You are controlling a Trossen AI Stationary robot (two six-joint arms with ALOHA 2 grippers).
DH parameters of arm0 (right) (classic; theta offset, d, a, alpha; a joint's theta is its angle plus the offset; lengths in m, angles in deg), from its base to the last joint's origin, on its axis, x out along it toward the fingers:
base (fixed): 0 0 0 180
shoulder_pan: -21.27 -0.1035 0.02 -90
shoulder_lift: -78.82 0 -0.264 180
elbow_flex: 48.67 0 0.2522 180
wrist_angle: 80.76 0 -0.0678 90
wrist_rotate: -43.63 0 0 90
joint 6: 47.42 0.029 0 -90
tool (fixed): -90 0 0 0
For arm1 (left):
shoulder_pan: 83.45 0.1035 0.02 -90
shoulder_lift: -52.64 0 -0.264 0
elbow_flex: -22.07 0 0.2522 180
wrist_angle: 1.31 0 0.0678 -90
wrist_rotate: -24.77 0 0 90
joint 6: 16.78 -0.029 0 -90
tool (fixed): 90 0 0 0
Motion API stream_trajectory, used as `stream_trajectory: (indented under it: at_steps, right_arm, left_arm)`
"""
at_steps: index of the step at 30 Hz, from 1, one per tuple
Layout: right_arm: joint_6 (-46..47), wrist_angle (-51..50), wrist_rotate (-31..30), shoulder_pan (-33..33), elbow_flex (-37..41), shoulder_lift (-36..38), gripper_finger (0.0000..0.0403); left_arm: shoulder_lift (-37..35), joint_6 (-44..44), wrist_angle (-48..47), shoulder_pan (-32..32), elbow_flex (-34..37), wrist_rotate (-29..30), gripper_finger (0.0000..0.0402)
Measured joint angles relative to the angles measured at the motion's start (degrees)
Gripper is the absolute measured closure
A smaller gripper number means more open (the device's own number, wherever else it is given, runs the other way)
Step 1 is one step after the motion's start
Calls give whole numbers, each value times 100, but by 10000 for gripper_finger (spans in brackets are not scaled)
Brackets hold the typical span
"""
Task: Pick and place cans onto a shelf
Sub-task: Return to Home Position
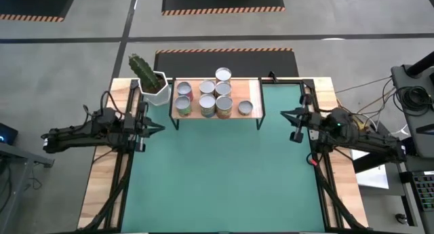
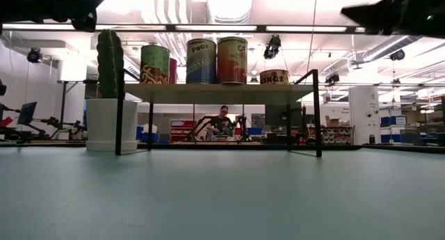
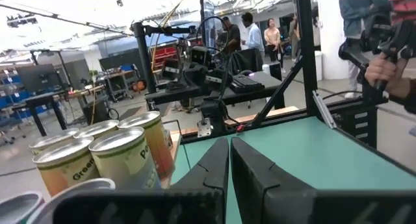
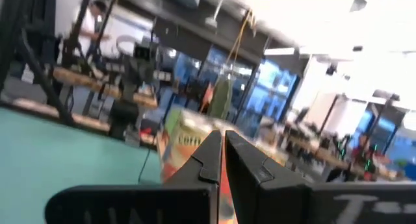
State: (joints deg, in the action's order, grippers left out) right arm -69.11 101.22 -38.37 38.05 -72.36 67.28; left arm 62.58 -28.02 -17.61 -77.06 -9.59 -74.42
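silver-topped cans, one labelled "peas", crowd the light-wood shelf between the left end effector and right end effector, both empty with fingers pressed together above the green bench.

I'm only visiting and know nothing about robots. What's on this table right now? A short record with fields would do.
cans: eight, all upright on the shelf
shelf: light wood on black legs, at the table's edge, top of the high view
left gripper: shut, empty, clear of the shelf
right gripper: shut, empty, on the shelf's other side
cactus pot: white, beside the shelf's left end
table: green mat
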Motion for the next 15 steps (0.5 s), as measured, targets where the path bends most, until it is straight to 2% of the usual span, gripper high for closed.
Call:
stream_trajectory:
  at_steps: [15]
  right_arm:
    - [231, -43, 300, 0, 474, 682, 394]
  left_arm:
    - [-555, 576, 326, 0, 606, 0, 402]
